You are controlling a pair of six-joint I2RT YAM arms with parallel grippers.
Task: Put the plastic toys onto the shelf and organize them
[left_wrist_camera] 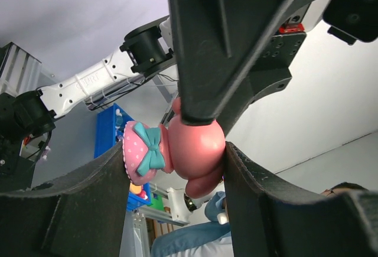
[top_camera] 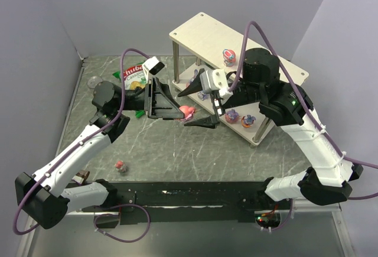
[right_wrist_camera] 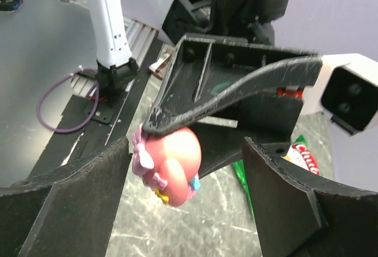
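Left pincer (top_camera: pixel 179 114) grips the pink toy (top_camera: pixel 189 112) at frame centre; right pincer (top_camera: pixel 196 104) stands wide around it. Handover, I judge: close right next.

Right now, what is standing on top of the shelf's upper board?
One small pink-red toy stands on the upper board. The right arm covers part of it, so more may be hidden.
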